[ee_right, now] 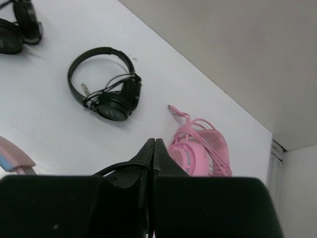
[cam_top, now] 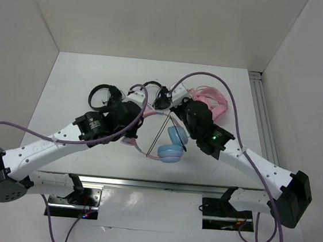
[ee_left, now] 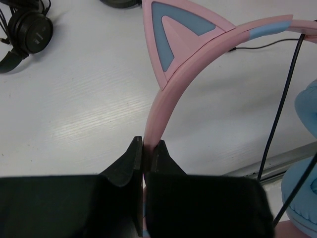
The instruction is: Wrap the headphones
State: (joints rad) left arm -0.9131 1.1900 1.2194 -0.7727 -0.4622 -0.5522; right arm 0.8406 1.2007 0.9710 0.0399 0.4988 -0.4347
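the left claw pinches the pink headband of the headphones, mid-counter. the right claw, at 12 o'clock from the ear cups, is pressed together on the black cable. wrapping is under way: the cable already passes around the band.

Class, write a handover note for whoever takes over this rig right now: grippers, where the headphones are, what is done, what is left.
Left gripper: shut on the pink headband of the headphones, which sit mid-table between the arms.
Right gripper: shut on the black cable, which bends at the band and runs across the headphones.
Done: both grips taken.
Left: the rest of the cable is not yet wound round the headphones.
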